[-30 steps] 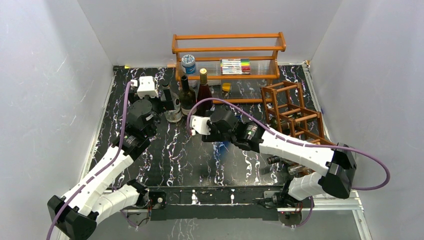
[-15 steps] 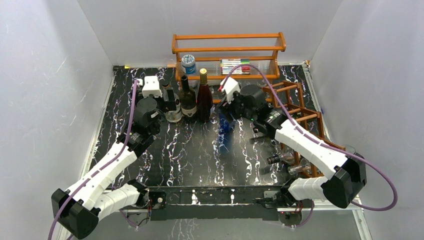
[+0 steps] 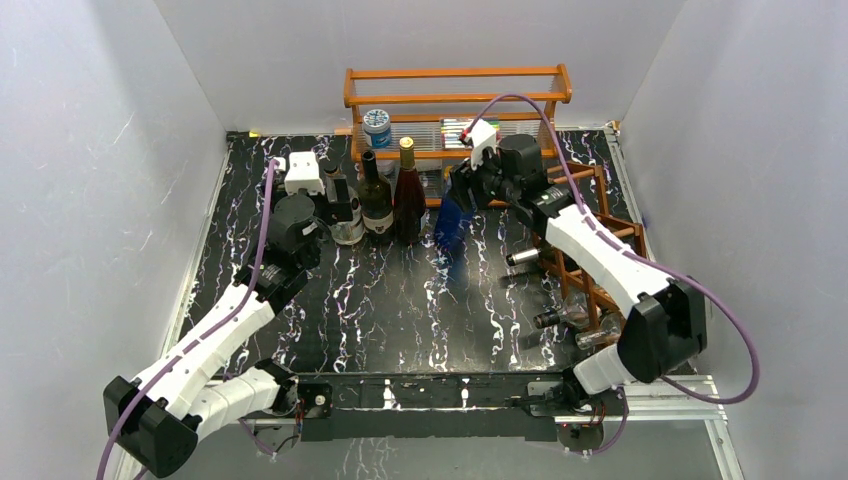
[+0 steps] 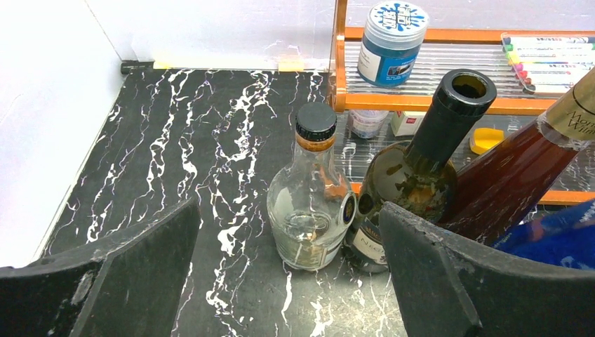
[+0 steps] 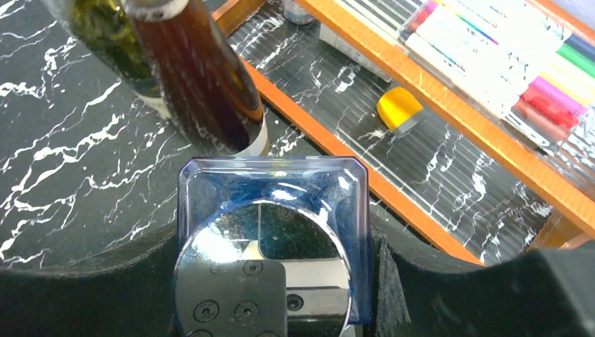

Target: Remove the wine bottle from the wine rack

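Marble-black tabletop (image 3: 400,300) between white walls (image 3: 100,150): right claw (image 3: 460,200) pinches a blue bottle (image 3: 450,224), clear of the wine rack (image 3: 578,172) beside its arm. Left wrist: left claw (image 4: 288,225) is spread wide, with a clear bottle (image 4: 309,203) ahead. Right wrist: the blue bottle's capped top fills the jaws, and an orange shelf (image 5: 421,77) lies beyond.

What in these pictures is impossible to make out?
- Top view: the right arm covers part of the wine rack, so its bottles cannot be counted.
- Right wrist view: the blue bottle is seen end-on; its cap hides whether it touches the table.
- Left wrist view: the brown bottle's top is cut off by the right edge.
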Available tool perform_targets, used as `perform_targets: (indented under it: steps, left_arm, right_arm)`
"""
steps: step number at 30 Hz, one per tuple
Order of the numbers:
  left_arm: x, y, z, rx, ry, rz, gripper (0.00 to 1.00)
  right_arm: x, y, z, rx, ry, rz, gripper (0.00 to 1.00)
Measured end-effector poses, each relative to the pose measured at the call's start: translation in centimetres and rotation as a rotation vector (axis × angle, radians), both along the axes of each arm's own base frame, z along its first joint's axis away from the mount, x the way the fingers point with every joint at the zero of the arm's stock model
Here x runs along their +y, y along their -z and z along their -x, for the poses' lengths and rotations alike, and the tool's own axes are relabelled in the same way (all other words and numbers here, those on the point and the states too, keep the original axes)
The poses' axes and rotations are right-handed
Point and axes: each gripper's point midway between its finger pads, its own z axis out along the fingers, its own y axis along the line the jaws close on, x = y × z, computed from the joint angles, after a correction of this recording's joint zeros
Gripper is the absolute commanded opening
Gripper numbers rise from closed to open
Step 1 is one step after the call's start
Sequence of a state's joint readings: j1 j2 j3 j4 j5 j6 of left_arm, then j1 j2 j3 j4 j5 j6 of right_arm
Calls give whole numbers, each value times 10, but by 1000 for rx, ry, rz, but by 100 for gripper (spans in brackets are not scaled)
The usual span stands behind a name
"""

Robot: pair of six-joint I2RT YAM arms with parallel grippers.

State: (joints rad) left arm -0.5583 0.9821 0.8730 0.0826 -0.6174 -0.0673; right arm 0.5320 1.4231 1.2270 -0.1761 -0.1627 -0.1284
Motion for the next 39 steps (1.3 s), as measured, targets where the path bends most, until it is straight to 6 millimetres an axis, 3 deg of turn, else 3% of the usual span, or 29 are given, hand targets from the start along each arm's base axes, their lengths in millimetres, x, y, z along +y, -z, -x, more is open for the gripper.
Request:
perform_targets:
  steps: [10, 18, 26, 30, 32, 36, 39]
  left_arm:
    - [2, -1, -1, -3, -8, -2, 98]
    - [3, 0, -1, 3, -9, -2, 98]
    - [2, 0, -1, 4, -1, 10, 98]
    - [1, 0, 0, 5, 3, 12, 98]
    - [1, -2, 0, -1, 4, 15, 98]
    - [1, -2, 0, 2, 4, 15, 98]
    - [1, -2, 0, 0, 6, 17, 98]
  right_arm:
    - [25, -1, -50, 18, 173, 71, 0]
    - [42, -1, -50, 60, 378, 144, 0]
    - [29, 2, -48, 137, 571, 72, 0]
    - [35, 2, -38, 212, 569, 40, 0]
    - [36, 2, -39, 222, 574, 39, 12]
    - [36, 2, -39, 226, 579, 39, 51]
    - [36, 2, -39, 224, 580, 39, 71]
